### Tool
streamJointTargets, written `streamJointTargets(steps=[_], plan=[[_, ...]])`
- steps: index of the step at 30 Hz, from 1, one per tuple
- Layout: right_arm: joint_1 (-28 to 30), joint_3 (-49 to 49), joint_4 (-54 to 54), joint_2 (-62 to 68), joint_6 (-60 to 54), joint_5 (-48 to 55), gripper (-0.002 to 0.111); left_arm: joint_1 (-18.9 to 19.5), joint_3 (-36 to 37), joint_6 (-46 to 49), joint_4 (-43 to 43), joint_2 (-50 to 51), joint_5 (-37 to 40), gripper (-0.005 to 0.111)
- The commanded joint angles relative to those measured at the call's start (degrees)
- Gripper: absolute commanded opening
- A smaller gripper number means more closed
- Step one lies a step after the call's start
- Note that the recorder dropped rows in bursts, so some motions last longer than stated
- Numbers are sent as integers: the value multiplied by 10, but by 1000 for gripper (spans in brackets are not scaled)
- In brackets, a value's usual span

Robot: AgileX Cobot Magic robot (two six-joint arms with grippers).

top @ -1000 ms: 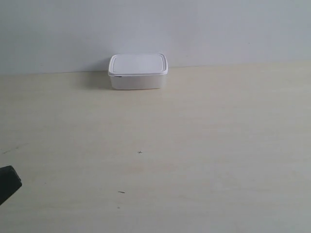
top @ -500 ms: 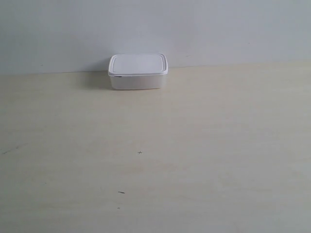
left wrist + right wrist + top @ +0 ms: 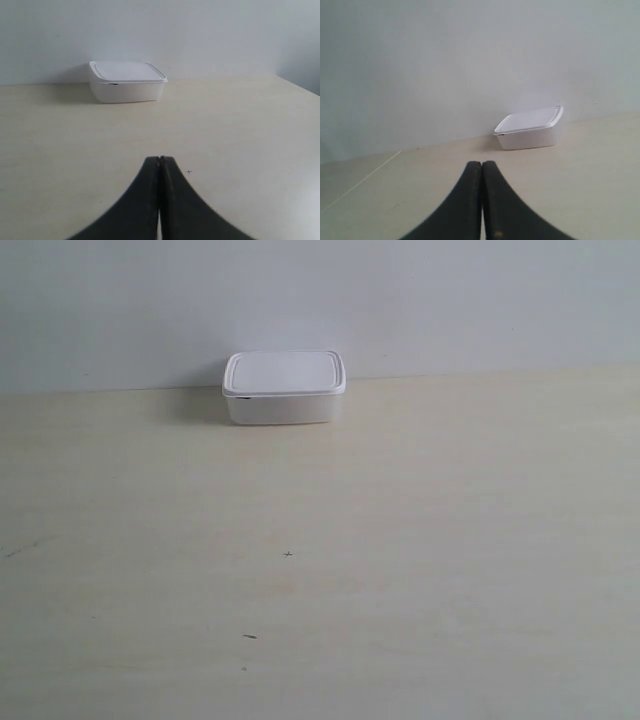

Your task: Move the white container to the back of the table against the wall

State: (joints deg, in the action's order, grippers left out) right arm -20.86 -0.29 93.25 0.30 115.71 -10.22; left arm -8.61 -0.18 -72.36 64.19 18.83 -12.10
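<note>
The white container (image 3: 284, 387) stands lidded at the back of the table (image 3: 400, 540), close against the wall (image 3: 320, 300). No arm shows in the exterior view. In the left wrist view the container (image 3: 127, 81) lies far ahead of my left gripper (image 3: 159, 159), whose black jaws are pressed together with nothing between them. The right wrist view shows the container (image 3: 530, 128) at the wall's foot, well beyond my right gripper (image 3: 482, 163), which is shut and holds nothing.
A few tiny dark specks (image 3: 288, 554) mark the pale tabletop. The table's side edge (image 3: 295, 85) shows in the left wrist view, and another edge line (image 3: 365, 177) in the right wrist view.
A dark gripper tip at the exterior view's lower left one second ago has withdrawn out of the frame. The container has not moved.
</note>
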Motion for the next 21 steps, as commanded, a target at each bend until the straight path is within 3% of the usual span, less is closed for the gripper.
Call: streamJointTargets(steps=[1, 15, 21], plan=[[2, 3, 6, -3, -1, -69, 0, 0, 2, 3, 1, -4, 3, 0], [2, 3, 6, -3, -1, -103, 0, 0, 2, 7, 1, -6, 3, 0], [34, 3, 6, -3, -1, -112, 0, 13, 2, 7, 1, -81, 3, 0]])
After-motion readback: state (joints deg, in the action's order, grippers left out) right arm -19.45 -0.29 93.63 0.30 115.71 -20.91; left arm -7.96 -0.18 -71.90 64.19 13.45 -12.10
